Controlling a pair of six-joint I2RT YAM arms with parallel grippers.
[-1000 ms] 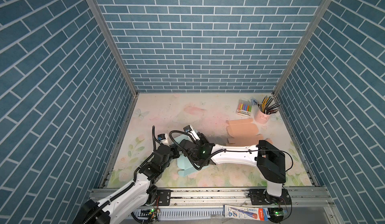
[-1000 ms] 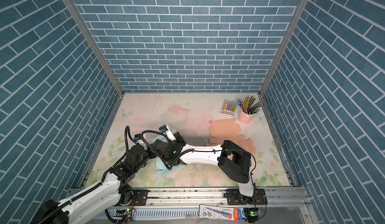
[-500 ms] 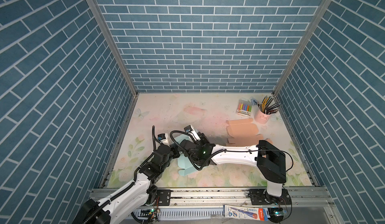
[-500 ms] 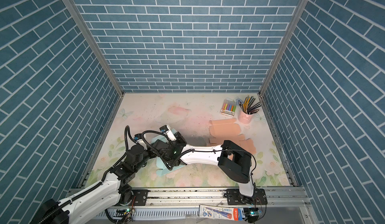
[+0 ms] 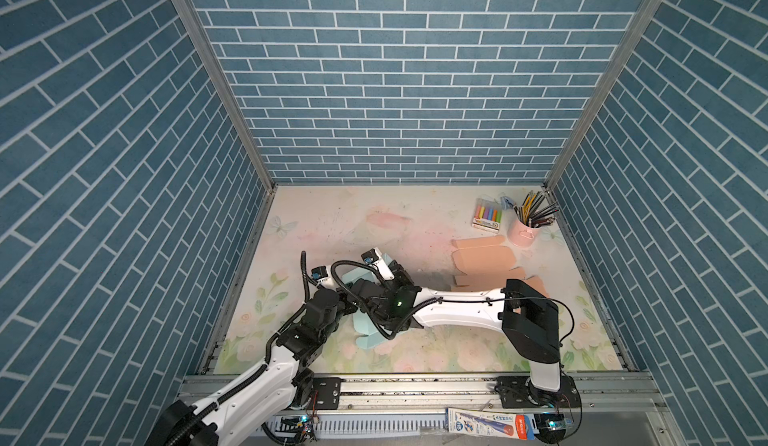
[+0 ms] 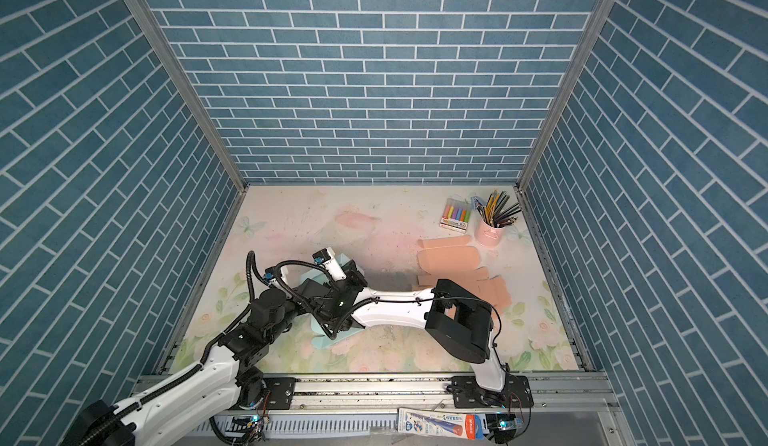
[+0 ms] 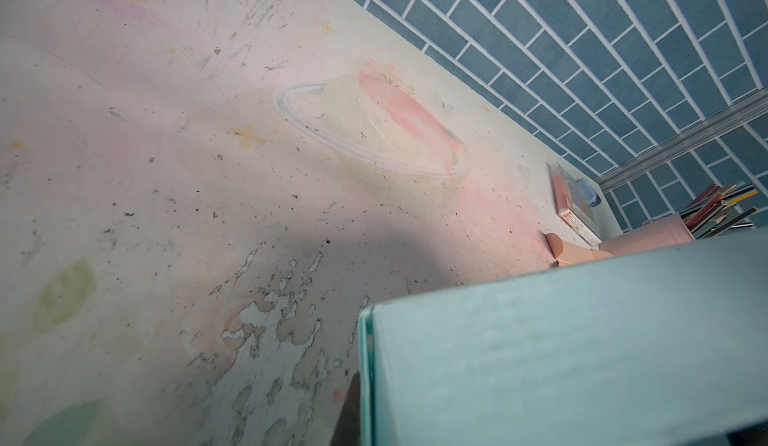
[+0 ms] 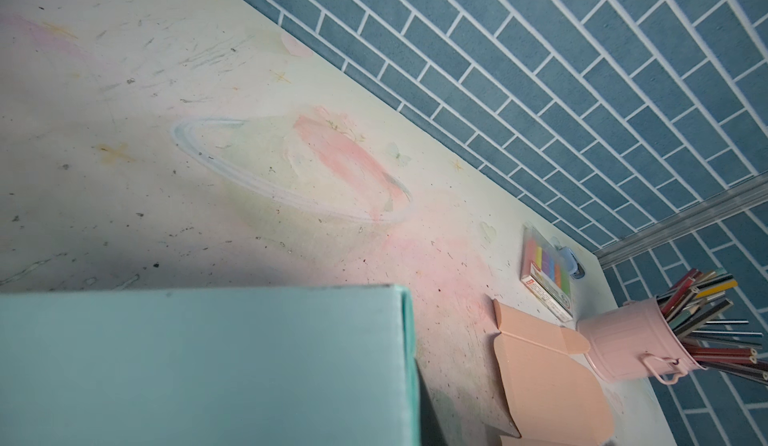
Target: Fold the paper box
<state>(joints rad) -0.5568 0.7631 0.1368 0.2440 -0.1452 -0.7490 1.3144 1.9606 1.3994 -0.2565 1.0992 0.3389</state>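
The paper box [image 5: 367, 333] is light teal and sits at the front left of the table, mostly hidden under both wrists and their cables in both top views [image 6: 321, 333]. My left gripper [image 5: 350, 301] reaches it from the left and my right gripper [image 5: 372, 295] from the right. Each is shut on a wall of the box. A flat teal panel of the box [image 7: 561, 352] fills the left wrist view near the jaws, with only a dark sliver of a finger [image 7: 348, 417] showing beside it. The right wrist view shows another panel of the box [image 8: 199, 365], and the fingers are hidden.
Flat peach cardboard blanks [image 5: 484, 257] lie at the right, partly under the right arm. A pink cup of pencils [image 5: 525, 232] and a pack of coloured markers [image 5: 487, 215] stand in the back right corner. Brick walls close three sides, and a metal rail [image 5: 415, 386] runs along the front.
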